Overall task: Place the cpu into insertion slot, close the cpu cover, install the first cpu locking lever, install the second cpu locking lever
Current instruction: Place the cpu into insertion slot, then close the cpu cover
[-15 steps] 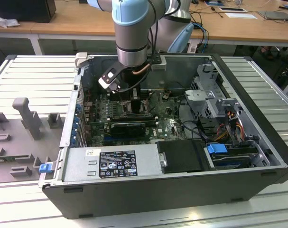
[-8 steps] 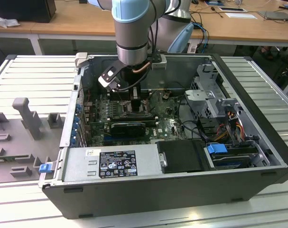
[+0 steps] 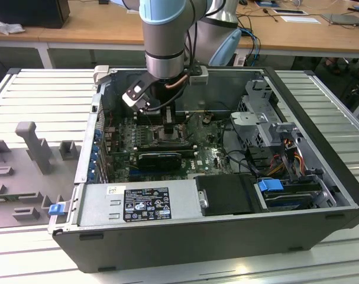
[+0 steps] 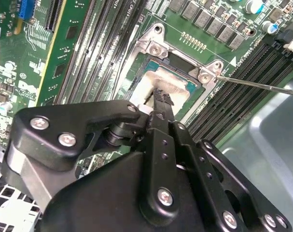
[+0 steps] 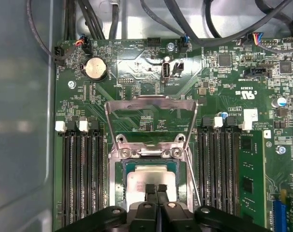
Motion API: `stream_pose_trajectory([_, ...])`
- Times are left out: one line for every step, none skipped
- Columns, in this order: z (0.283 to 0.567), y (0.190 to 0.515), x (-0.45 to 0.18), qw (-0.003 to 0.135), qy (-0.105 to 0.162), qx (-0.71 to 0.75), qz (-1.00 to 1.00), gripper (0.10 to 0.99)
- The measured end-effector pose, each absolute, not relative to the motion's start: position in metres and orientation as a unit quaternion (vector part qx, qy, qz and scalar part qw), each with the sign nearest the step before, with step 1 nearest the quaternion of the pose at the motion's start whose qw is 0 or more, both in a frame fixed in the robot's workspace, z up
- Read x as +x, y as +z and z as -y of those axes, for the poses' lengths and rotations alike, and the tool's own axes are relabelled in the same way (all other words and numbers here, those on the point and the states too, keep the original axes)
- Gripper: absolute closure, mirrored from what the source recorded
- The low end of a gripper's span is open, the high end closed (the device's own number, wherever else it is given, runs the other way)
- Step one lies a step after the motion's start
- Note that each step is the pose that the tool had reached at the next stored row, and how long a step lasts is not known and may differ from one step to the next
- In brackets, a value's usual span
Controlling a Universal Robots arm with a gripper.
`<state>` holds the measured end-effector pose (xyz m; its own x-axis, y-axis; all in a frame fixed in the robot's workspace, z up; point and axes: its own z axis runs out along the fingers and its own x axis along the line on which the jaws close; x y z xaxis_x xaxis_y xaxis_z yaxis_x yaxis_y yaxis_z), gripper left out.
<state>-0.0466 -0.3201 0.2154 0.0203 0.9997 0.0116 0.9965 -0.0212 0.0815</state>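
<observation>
The claw [image 5: 156, 189] has its two fingers pressed together, with no gap between them. The tips touch the top of the cpu [image 5: 142, 175]. They are not pinching it, just resting on it. The cpu lies flat inside the insertion slot [image 5: 115, 174], so the first step looks just about done.

The cpu cover [image 5: 151, 100] is swung open, away from the chip, so it is not yet shut. A thin locking lever [image 4: 262, 84] sticks out loose beside the slot. I think any move from here needs a soft touch, because the chip must stay flat and must not slide.

Rows of memory slots [image 5: 81, 179] run on both sides of the slot. All of this sits on the green motherboard [image 5: 223, 77].

Each view helps in its own way:
- **First wrist view:** it looks straight down on the open cover and a round battery [image 5: 94, 68] past it.
- **Second wrist view:** it looks from the side, so you can see the tips [image 4: 161, 96] meet the chip [image 4: 158, 79].
- **Exterior view:** it shows the big arm [image 3: 164, 35] reaching into the computer case [image 3: 321, 148]. Read like a clock from the middle of the case, the claw [image 3: 169, 131] is at about 11 o'clock. A long black card [image 3: 160, 158] lies at 6 o'clock from the claw.
</observation>
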Motion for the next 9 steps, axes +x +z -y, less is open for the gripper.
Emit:
stream_pose_trajectory([0.3201, 0.2161, -0.0466, 0.025, 0.033, 0.714, -0.699, 0.980])
stream_pose_trajectory([0.3201, 0.2170, -0.0466, 0.025, 0.033, 0.714, -0.699, 0.980])
stream_pose_trajectory([0.3201, 0.2185, -0.0466, 0.025, 0.032, 0.714, -0.699, 0.980])
stream_pose_trajectory([0.3201, 0.2210, -0.0466, 0.026, 0.032, 0.714, -0.699, 0.980])
stream_pose_trajectory([0.3201, 0.2223, -0.0466, 0.026, 0.032, 0.714, -0.699, 0.980])
stream_pose_trajectory([0.3201, 0.2228, -0.0466, 0.026, 0.032, 0.714, -0.699, 0.980])
stream_pose_trajectory([0.3201, 0.2228, -0.0463, 0.026, 0.032, 0.714, -0.699, 0.980])
stream_pose_trajectory([0.3203, 0.2229, -0.0428, 0.025, 0.032, 0.714, -0.699, 0.980])
stream_pose_trajectory([0.3215, 0.2229, -0.0387, 0.023, 0.031, 0.714, -0.699, 0.980])
